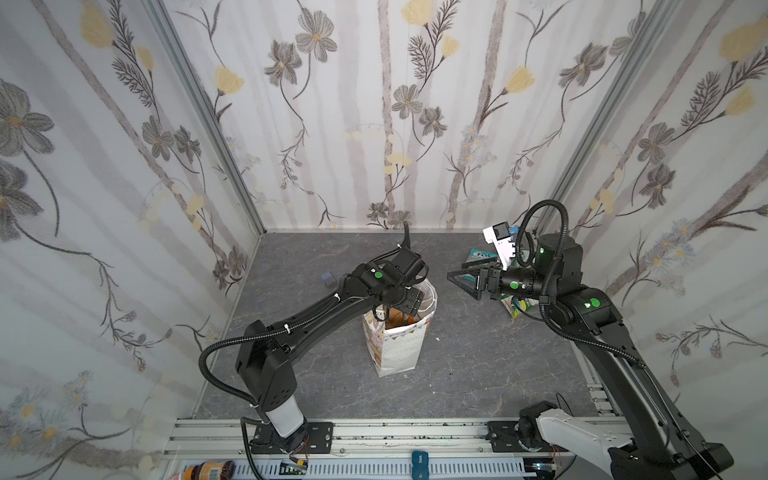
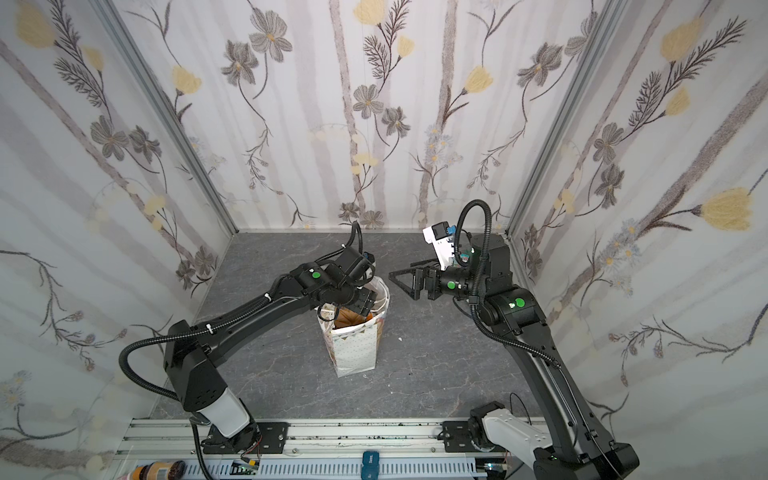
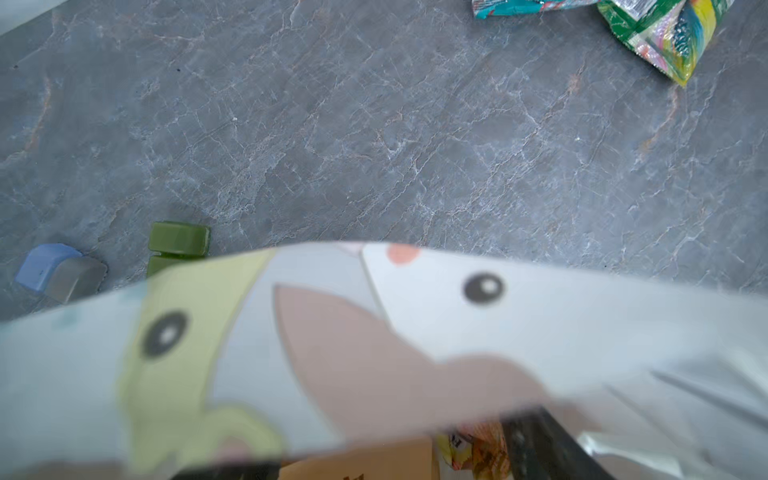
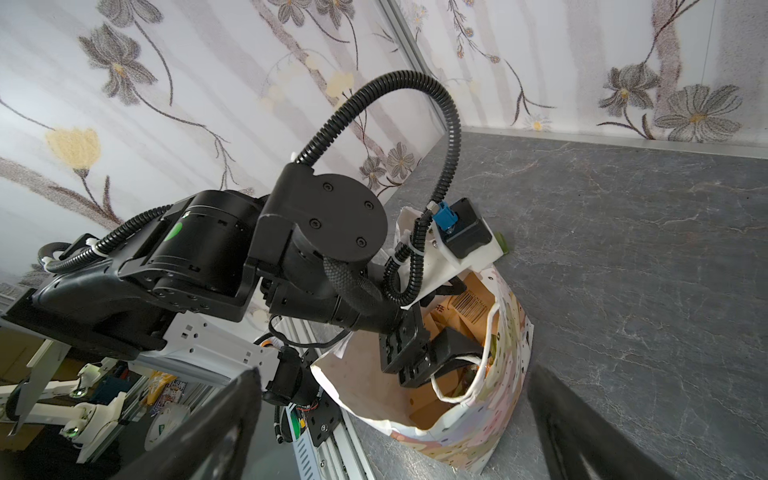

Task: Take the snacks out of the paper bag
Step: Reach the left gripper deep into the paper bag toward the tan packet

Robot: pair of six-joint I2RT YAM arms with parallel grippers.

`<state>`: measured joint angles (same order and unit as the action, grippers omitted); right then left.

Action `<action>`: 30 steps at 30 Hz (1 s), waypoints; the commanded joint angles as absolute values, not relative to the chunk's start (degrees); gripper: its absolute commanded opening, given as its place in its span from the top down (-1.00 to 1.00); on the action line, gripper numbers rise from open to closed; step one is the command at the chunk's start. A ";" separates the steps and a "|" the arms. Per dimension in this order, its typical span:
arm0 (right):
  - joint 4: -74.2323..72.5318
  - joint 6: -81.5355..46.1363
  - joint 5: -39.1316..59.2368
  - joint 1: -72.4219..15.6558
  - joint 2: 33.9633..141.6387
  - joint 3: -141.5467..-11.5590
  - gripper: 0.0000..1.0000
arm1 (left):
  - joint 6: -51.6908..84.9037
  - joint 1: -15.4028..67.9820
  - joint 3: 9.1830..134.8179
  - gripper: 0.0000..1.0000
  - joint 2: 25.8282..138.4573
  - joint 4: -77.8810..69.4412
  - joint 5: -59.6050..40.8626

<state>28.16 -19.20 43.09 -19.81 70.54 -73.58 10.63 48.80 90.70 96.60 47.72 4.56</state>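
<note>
1. While the left arm (image 1: 316, 316) reaches in from the left, its wrist bends down over the bag (image 1: 399, 349). The bag stands upright near the middle of the tabletop (image 1: 457, 374), mouth open.
2. Left jaws: down inside the bag mouth, below the rim. They are spread apart in the left wrist view, with one finger (image 3: 540, 444) at each side of the contents. Cannot tell whether either finger touches a packet.
3. Between those fingers are a tan packet (image 3: 357, 457) and an orange packet (image 3: 473, 453), both in the bag. The right wrist view shows more of the tan kind standing on edge inside, one with a barcode.
4. The white cord handle (image 4: 440, 388) droops into the mouth just beside the left jaws.
5. The right arm (image 1: 590, 305) is held in the air to the right of the bag, apart from it. Right jaws: wide open, nothing between them, pointing toward the bag.
6. Already out of the bag: teal packet (image 1: 478, 254) and green packet (image 1: 513, 307). Both lie on the tabletop at the far right, partly under the right arm. They are near each other; contact unclear.
7. A blue block (image 1: 327, 279) sits on the tabletop beyond the bag, to the left. A grey block (image 3: 79, 276) touches it, and a green block (image 3: 178, 241) is just beside them, close to the bag.
</note>
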 commanded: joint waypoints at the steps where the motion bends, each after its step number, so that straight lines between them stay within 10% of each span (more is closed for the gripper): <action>1: 26.37 -19.18 43.06 -19.79 70.55 -73.90 -0.99 | 9.66 49.16 92.47 -0.56 96.77 49.55 6.28; 30: 26.10 -19.82 42.96 -19.87 70.71 -74.11 -0.99 | 15.47 49.21 83.67 -0.73 99.01 44.48 14.61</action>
